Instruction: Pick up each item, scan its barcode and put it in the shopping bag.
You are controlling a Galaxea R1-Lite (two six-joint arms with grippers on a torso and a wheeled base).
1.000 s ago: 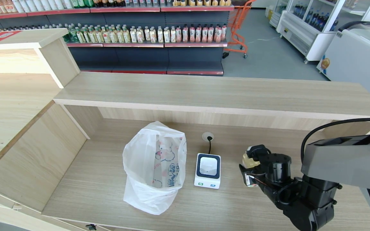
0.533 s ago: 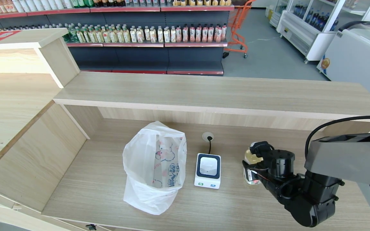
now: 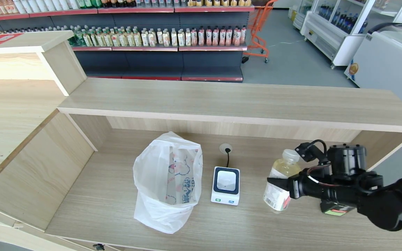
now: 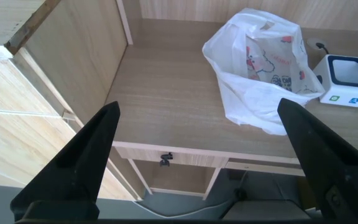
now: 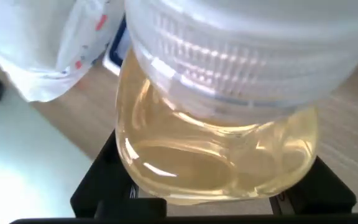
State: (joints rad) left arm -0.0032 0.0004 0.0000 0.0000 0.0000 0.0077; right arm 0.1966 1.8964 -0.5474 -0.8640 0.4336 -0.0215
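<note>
Status: bottle (image 3: 282, 169) is clamped in right gripper (image 3: 278, 182) at the right of the counter (image 3: 99, 209), with the grip across its midsection over the label (image 3: 277, 195).

Key relation: scanner (image 3: 225, 199) lies left of the bottle, near but apart, with its window (image 3: 226, 182) facing up. Shopping bag (image 3: 152, 209) stands just beside the scanner, further left, mouth open.

Bottle's long axis is tilted, not upright. White cap (image 3: 289, 155) is up and toward the far right, base down and toward the near left. Barcode (image 3: 273, 201) faces the near side, toward us, not down at the window.

We judge the next move as a leftward carry plus a wrist roll to bring that barcode over the glass. Right arm is nearer by far. Left gripper (image 4: 199, 106) hangs with fingers wide apart, holding nothing, off past the near left of the bag.

Hard to make out:
- We can't tell whether the bottle's base is clear of the counter or touching it.
- The far finger is hidden behind the bottle in the head view.
- Right wrist view gives us the cap and yellow liquid (image 5: 216, 155) up close, with dark finger edges on either side.
- A printed pattern shows on the bag, but we can't tell what it is.
- Right forearm is cut off at the frame edge.
</note>
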